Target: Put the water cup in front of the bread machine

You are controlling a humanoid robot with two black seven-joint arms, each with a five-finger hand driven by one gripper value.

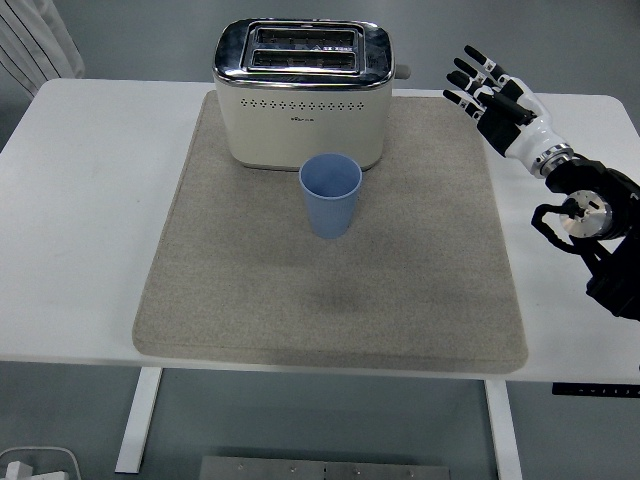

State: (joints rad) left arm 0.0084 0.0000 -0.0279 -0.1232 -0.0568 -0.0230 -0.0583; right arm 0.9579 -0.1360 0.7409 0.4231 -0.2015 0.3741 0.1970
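White tabletop (pixel 90 250) on white legs. A grey felt mat (pixel 330 300) lies flat across its middle, reaching almost to the near edge; bare surface remains on both sides

Light blue water cup (pixel 331 194); cream bread machine (pixel 303 95) with chrome top, a dotted row of small holes across its face, and a tiny dark mark, possibly a logo. Mottled grey-beige mat (pixel 330 280) on white table (pixel 80 220). Black-and-white right hand (pixel 494 97).

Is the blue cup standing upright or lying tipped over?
Upright. The blue cup stands on the grey mat with its open rim facing up, just in front of the toaster.
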